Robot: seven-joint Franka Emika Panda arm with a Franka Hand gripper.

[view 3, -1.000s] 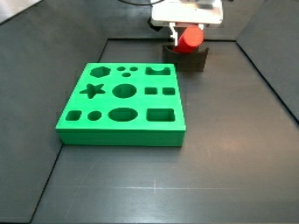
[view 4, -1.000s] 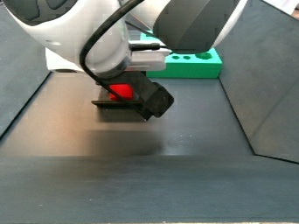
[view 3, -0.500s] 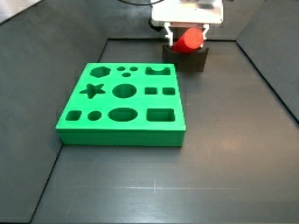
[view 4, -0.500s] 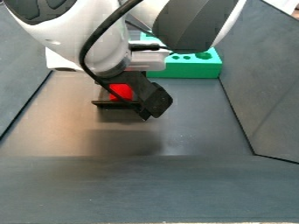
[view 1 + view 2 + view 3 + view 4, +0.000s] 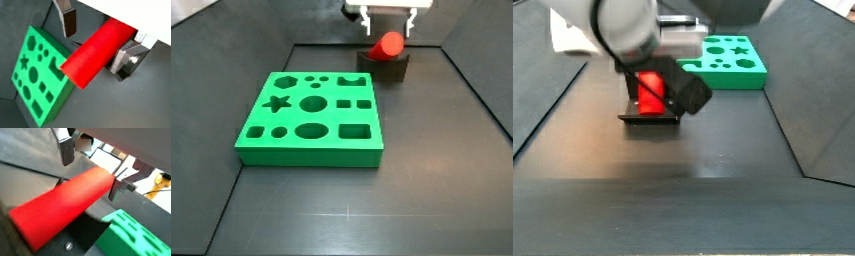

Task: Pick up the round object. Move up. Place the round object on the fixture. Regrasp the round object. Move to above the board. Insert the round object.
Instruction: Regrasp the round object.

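Note:
The round object, a red cylinder (image 5: 386, 45), lies across the notch of the dark fixture (image 5: 385, 68) at the back of the floor. It also shows from the other side as a red peg (image 5: 649, 90) on the fixture (image 5: 647, 118). My gripper (image 5: 389, 17) hangs open just above it and holds nothing. In both wrist views the peg (image 5: 97, 52) (image 5: 63, 205) runs between the spread fingers (image 5: 67, 21) (image 5: 65, 150), with a clear gap at one finger. The green board (image 5: 311, 118) lies to one side of the fixture.
Dark walls (image 5: 478, 95) ring the black floor (image 5: 372, 210). The board (image 5: 727, 62) sits behind the fixture in a side view, and its cut-outs (image 5: 33, 75) show in a wrist view. The arm's bulk (image 5: 640, 25) fills the space above the fixture.
The gripper has opened and risen off the red peg. The peg stays lying on the fixture.

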